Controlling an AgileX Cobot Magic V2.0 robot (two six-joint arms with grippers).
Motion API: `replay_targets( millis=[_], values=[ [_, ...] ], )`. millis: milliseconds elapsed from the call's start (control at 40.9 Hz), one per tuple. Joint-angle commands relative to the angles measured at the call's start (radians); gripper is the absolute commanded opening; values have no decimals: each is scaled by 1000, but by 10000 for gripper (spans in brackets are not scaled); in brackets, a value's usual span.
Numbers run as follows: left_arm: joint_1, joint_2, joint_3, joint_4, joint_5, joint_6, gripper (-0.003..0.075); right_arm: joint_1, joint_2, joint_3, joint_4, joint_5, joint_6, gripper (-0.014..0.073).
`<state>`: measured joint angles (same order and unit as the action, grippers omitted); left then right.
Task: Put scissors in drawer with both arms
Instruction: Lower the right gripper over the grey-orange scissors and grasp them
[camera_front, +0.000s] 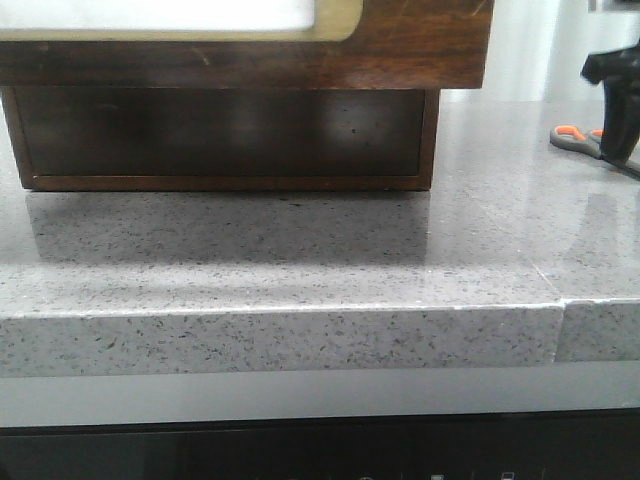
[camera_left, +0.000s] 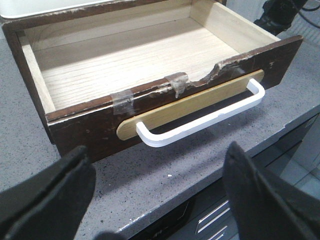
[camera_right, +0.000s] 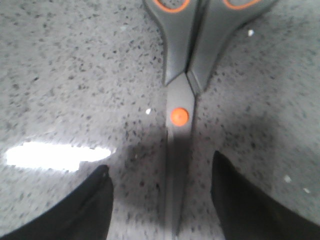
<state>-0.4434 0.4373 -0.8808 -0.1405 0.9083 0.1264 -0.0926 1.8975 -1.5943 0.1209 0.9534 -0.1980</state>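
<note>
The scissors (camera_right: 182, 75) lie flat on the grey speckled counter, grey handles with orange-lined loops and an orange pivot. My right gripper (camera_right: 160, 165) is open, and its fingers straddle the closed blades without touching them. In the front view the right gripper (camera_front: 615, 110) hangs over the scissors (camera_front: 575, 138) at the far right. The drawer (camera_left: 130, 60) is pulled open and its pale wood inside is empty. Its dark front carries a pale panel and a white handle (camera_left: 200, 125). My left gripper (camera_left: 156, 155) is open just in front of the handle. The drawer front (camera_front: 420, 40) fills the top of the front view.
The counter's front edge (camera_front: 300, 330) runs across the front view, with a dark cabinet below it. Under the drawer front there is a dark framed recess (camera_front: 220, 135). Clear tape (camera_left: 122, 98) patches the chipped top edge of the drawer front.
</note>
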Motion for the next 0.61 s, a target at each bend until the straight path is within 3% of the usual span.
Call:
replay_targets(
  millis=[0,147,367,489,587],
  values=[
    [-9,11,-28,-15,-72,-8,526,-2,-24,-47,5,-21,-11,453],
    [-9,11,-28,-15,-72,-8,526,-2,9,-64,4,-3,-10,437],
    [-9,11,-28,-15,-72,-8,526,-2,13,-64,4,8,-10,154],
    [-9,11,-28,-15,-72,-8,526,-2,13,-64,4,7,-10,80],
    [-9,11,-28,-15,-72,-8,526,-2,13,-64,4,8,-10,69]
  ],
)
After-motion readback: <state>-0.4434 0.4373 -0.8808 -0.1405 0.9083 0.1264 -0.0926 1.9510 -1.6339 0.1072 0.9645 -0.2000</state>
